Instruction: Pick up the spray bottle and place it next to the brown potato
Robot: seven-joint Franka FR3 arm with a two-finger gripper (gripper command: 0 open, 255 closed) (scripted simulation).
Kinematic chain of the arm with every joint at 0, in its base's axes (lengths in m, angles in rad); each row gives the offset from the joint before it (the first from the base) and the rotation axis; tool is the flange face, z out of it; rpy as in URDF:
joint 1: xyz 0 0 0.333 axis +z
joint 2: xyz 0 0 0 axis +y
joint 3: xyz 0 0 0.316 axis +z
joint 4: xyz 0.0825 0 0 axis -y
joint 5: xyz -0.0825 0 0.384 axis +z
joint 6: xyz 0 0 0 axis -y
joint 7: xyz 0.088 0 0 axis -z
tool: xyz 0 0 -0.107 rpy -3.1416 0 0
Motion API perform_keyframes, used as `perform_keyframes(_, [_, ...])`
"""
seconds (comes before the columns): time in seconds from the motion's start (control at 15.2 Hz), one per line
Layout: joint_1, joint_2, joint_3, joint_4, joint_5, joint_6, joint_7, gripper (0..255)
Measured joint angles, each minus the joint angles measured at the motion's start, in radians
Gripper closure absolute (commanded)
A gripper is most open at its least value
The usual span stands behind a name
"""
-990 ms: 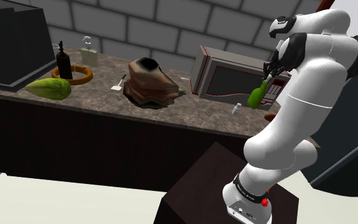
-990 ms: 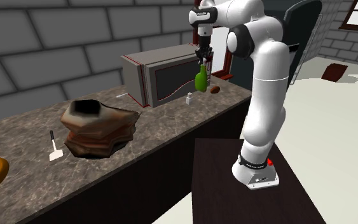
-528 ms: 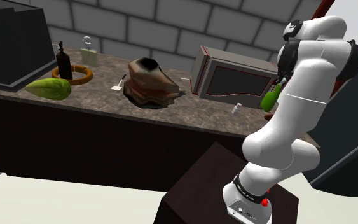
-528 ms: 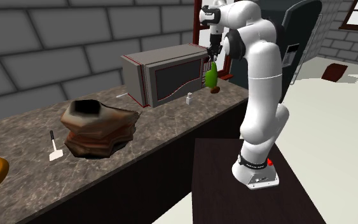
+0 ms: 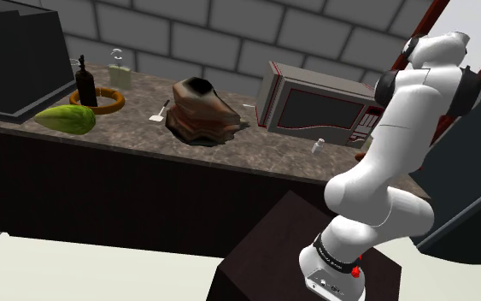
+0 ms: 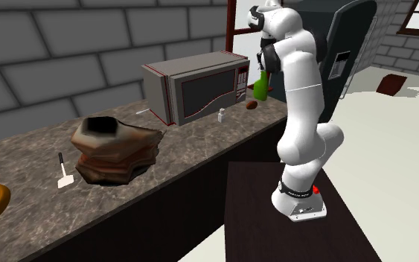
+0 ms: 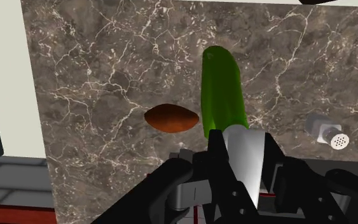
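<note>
Green spray bottle (image 7: 222, 95) | pinched at its pale top by end effector (image 7: 242, 153); hangs below it | brown potato (image 7: 172, 119) near

Smooth spray btl (image 7: 222, 89), marbled stone counter (image 7: 95, 63)

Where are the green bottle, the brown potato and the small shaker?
green bottle (image 7: 222, 95): wrist view, middle of its green body.
brown potato (image 7: 171, 119): wrist view, centre of its upper side.
small shaker (image 7: 327, 132): wrist view, middle of its grey body.
</note>
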Motion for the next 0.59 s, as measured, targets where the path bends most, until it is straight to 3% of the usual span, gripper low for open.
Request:
perform_keyframes(0.07, [-0.021, 0.008, -0.003, 0.004, 0.005, 0.002, -0.021, 255])
perform_keyframes(0.4, [-0.242, 0.215, 0.03, 0.35, 0.099, -0.131, -0.091, 255])
perform_keyframes(0.59, [-0.24, 0.218, 0.029, 0.312, 0.1, -0.096, -0.106, 255])
